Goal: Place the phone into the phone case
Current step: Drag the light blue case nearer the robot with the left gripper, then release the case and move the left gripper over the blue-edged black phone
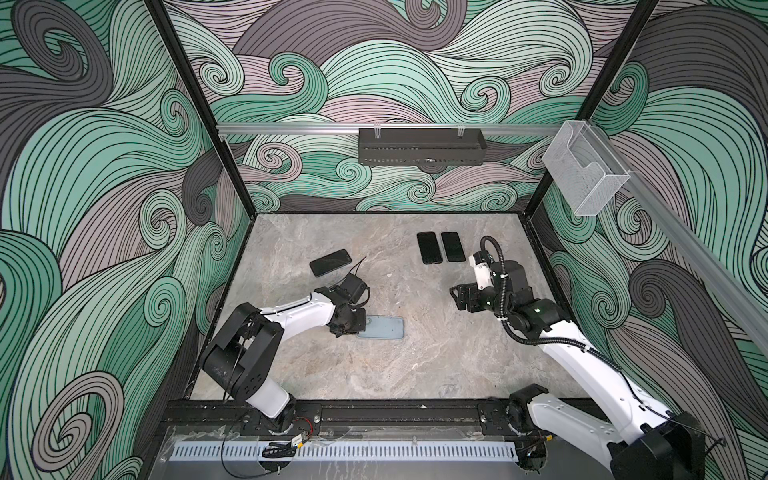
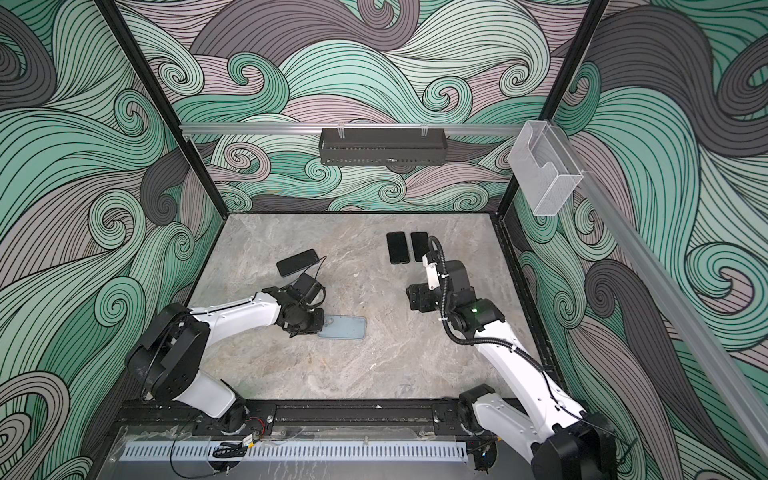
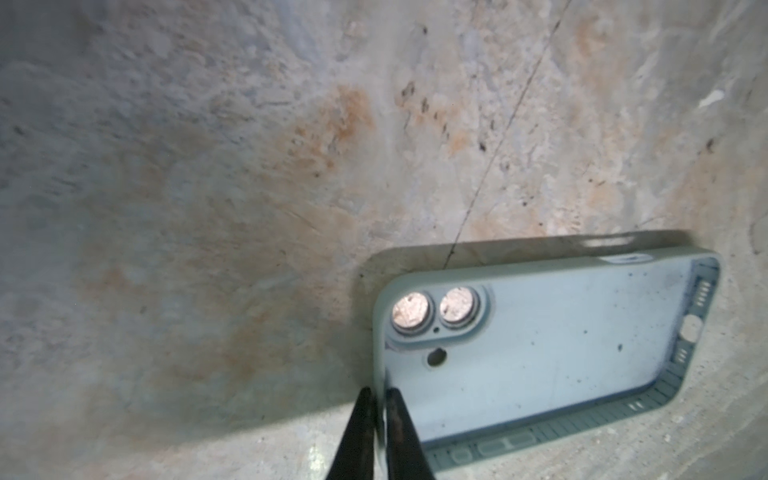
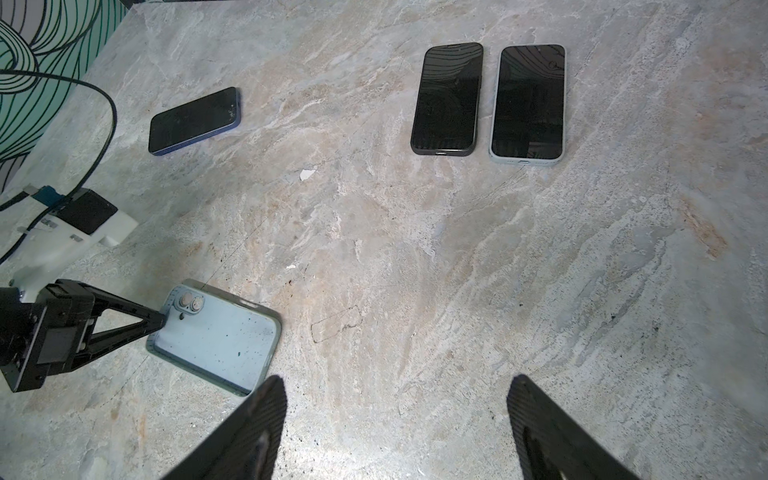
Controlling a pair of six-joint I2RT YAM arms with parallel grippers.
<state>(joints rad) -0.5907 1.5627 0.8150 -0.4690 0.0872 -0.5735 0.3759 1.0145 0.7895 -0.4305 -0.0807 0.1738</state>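
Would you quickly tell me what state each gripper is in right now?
Left gripper: closed on the case rim.
Right gripper: open, holding nothing.

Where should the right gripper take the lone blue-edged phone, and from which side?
Across its two long edges, near mid-length, coming straight down. The blue-edged phone lies flat, screen up, on the table, with nothing touching either long side, and the right gripper is open, likely wide enough for its width.
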